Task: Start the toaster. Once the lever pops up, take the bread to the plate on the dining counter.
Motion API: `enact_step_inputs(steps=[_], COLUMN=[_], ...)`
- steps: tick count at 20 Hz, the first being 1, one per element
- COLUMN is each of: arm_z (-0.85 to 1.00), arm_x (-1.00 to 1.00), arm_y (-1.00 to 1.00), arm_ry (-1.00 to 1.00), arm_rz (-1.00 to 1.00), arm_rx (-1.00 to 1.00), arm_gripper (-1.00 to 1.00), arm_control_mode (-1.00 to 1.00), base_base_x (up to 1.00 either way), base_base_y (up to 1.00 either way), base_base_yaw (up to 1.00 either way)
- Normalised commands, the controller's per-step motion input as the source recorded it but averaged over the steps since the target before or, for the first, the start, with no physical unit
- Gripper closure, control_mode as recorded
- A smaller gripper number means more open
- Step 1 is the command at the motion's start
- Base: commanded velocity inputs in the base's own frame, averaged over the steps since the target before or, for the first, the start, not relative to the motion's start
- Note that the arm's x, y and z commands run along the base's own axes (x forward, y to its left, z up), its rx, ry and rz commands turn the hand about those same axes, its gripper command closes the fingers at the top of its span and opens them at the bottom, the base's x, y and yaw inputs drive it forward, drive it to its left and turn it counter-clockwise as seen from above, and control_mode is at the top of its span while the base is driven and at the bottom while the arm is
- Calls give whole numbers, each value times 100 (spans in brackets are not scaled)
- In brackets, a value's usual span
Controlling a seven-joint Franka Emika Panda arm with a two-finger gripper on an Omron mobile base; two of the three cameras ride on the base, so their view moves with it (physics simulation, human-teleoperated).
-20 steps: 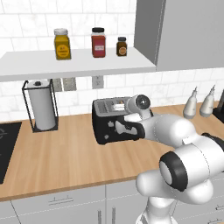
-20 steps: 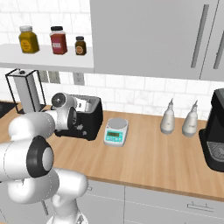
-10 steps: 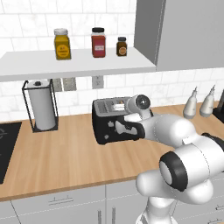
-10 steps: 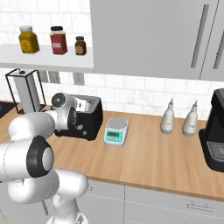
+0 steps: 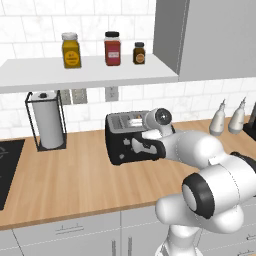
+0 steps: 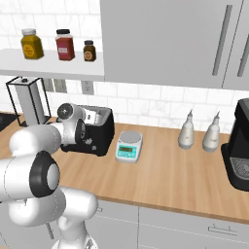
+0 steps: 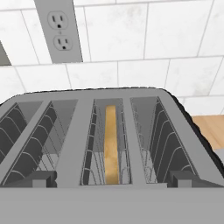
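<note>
The gripper (image 7: 112, 178) hovers low over the near edge of the toaster (image 5: 131, 137), its two fingertips (image 7: 39, 179) spread wide with nothing between them. The toaster sits on the wood counter (image 5: 75, 180), towards the tiled wall. Seen from the hand, the bread (image 7: 111, 148) stands on edge, sunk in the third slot from the left. Right of the toaster lies a small scale (image 6: 129, 146). Farther left stands a paper towel holder (image 5: 47, 120), and a wall outlet (image 7: 61, 30) is behind.

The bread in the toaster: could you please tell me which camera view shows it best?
The hand view: the bread stands edge-on in one slot of the toaster. The left base view gives a tiny tan speck down in a slot; the right base view hides it behind the arm.
</note>
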Motion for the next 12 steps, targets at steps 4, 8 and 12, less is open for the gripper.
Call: enact_step_inputs(steps=[4, 8, 12], arm_z=[0, 0, 0], arm_x=[0, 0, 0], arm_y=[0, 0, 0], arm_ry=[0, 0, 0], arm_rz=[0, 0, 0], arm_rx=[0, 0, 0], arm_gripper=[-100, -100, -100], arm_control_mode=[-100, -100, -100], base_base_x=[0, 0, 0], base_base_y=[0, 0, 0], base_base_yaw=[0, 0, 0])
